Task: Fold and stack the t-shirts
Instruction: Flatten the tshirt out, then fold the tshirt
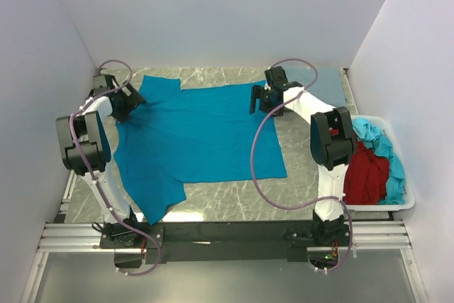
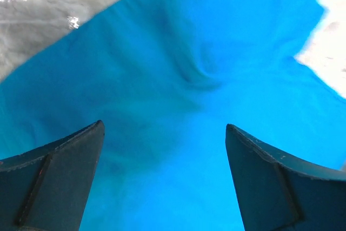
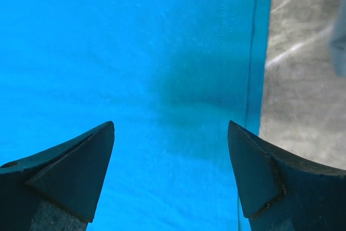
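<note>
A bright teal-blue t-shirt (image 1: 198, 136) lies spread flat on the marble table, sleeves to the left and hem to the right. My left gripper (image 1: 132, 104) hovers open over its far sleeve and shoulder area. In the left wrist view the left gripper (image 2: 165, 128) has only wrinkled blue cloth (image 2: 200, 74) under it. My right gripper (image 1: 257, 98) stands open over the shirt's far right corner. In the right wrist view the right gripper (image 3: 170, 125) sits just inside the stitched hem (image 3: 253, 52). Neither gripper holds anything.
A dusty grey-blue shirt (image 1: 328, 83) lies folded at the back right of the table. A white bin (image 1: 399, 204) at the right edge holds a dark red shirt (image 1: 367, 174) and a light turquoise one (image 1: 379, 140). White walls enclose three sides.
</note>
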